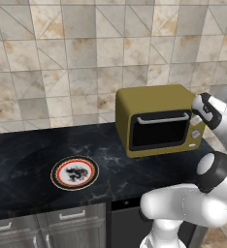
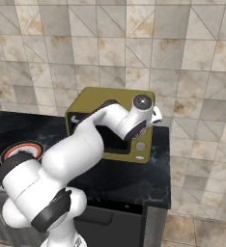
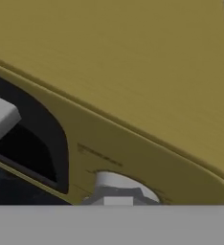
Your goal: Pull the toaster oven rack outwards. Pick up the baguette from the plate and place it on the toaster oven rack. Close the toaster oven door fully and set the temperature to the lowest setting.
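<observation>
The olive-yellow toaster oven (image 1: 154,99) stands on the black counter with its dark glass door (image 1: 159,131) up against the front and the silver handle (image 1: 163,119) along its top edge. Behind that glass, the rack and the baguette are hidden. Left of the oven lies the plate (image 1: 74,173), bare. My gripper (image 1: 199,118) is at the upper part of the oven's right front panel. In the hand view a round grey knob (image 3: 121,184) sits very close at the bottom centre; my fingertips are hidden there, so their spacing is unclear.
Two more small grey knobs (image 1: 196,134) sit lower on the panel. The counter (image 1: 18,160) ends just right of the oven, with tiled floor beyond. A tiled wall rises behind. My white arm crosses in front of the oven (image 2: 100,96) in the right base view.
</observation>
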Available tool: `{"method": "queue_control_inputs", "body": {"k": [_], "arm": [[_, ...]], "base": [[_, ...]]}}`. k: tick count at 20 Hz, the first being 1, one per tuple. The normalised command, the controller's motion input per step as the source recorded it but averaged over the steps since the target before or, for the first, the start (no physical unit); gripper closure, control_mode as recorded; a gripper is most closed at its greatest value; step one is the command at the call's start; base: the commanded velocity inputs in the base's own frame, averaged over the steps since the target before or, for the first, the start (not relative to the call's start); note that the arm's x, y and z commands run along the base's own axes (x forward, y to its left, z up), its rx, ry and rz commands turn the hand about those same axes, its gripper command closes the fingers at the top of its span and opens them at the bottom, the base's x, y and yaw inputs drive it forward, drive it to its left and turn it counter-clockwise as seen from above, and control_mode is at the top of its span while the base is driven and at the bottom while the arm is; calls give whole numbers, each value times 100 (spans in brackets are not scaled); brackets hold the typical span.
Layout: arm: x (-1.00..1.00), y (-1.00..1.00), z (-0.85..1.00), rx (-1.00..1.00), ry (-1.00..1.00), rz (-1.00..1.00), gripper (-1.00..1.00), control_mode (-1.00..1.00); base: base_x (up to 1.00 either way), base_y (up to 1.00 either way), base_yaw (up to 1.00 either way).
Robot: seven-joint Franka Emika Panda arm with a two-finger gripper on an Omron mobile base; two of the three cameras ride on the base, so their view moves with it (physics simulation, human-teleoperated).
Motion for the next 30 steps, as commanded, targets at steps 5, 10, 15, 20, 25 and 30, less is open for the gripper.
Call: {"method": "queue_control_inputs", "body": {"k": [5, 10, 15, 20, 25, 30], "arm": [[0, 73, -11, 0, 35, 49, 100, -100], [0, 56, -40, 0, 42, 54, 100, -100], [0, 36, -55, 0, 54, 56, 100, -100], [0, 23, -64, 0, 70, 42, 100, -100], [-18, 12, -3, 0, 63, 21, 100, -100], [-49, 6, 28, 0, 47, 14, 100, -100]], "base": [[0, 0, 0], [0, 0, 0], [0, 0, 0], [0, 0, 0], [0, 0, 0], [0, 0, 0]]}}
